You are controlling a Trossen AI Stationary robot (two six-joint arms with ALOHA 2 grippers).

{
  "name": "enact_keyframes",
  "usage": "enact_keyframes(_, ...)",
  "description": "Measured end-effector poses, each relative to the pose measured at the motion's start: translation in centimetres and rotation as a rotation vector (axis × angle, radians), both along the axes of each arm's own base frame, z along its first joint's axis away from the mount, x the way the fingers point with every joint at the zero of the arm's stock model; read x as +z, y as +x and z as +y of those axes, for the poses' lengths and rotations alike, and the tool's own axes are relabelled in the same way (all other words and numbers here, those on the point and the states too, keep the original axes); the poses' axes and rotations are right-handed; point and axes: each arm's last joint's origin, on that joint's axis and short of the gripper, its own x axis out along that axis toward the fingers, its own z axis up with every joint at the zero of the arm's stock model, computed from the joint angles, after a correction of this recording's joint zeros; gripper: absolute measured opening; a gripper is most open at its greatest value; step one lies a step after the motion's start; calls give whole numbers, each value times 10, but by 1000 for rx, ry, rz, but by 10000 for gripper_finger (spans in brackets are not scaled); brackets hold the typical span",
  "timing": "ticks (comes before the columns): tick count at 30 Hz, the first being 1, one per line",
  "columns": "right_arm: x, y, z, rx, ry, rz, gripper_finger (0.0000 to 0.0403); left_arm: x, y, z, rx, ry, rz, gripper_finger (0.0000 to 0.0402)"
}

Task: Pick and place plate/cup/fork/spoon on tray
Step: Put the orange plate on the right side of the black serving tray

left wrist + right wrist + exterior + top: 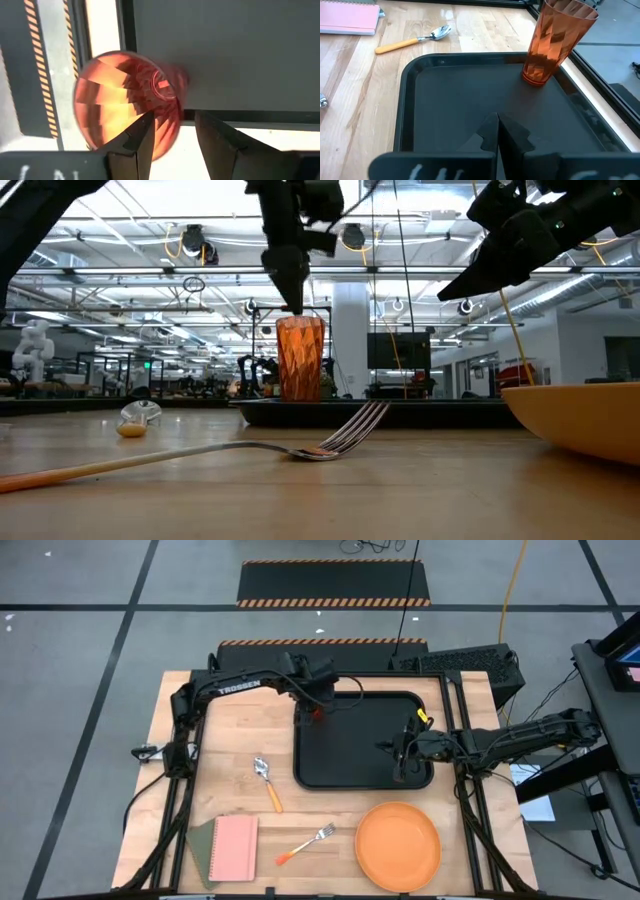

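The orange cup [318,714] stands upright on its base in the far left corner of the black tray [350,765]; it also shows in the low view [300,360] and the right wrist view [555,45]. My left gripper [175,135] is open just above the cup's rim [287,298], with one finger over the mouth and one outside the wall. My right gripper [497,125] is shut and empty, raised over the tray's right part [392,750]. The orange plate [398,845], the fork [305,845] and the spoon [266,780] lie on the table.
A pink notebook [235,847] lies on a green cloth at the table's near left. The plate sits near the table's near right edge, below the tray. The fork lies between notebook and plate, the spoon to the tray's left. Black frame rails run along the table's sides.
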Motion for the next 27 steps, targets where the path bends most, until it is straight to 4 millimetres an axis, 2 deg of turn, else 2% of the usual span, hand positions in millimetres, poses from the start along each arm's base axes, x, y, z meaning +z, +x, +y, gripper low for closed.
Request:
enact_keyframes(6,0,0,0,-24,46,-13,0,33,-14,-25,56,-16,-101,145)
enact_keyframes(8,-1,-1,1,-20,82,-4,0,42,-19,-38,51,-81,-134,145)
enact_keyframes(10,0,-2,4,7,126,50,0,51,-21,-55,15,-153,-169,145)
enact_keyframes(14,9,-9,14,6,247,189,0,60,-21,-104,-132,-152,-184,145)
enact_keyframes(18,15,-14,33,31,334,221,0,63,-18,-150,-253,-114,-207,145)
enact_keyframes(22,21,-21,56,74,451,278,0,61,-19,-187,-285,-39,-231,145)
enact_keyframes(27,32,-24,96,94,575,461,0,35,-22,-219,-322,11,-184,145)
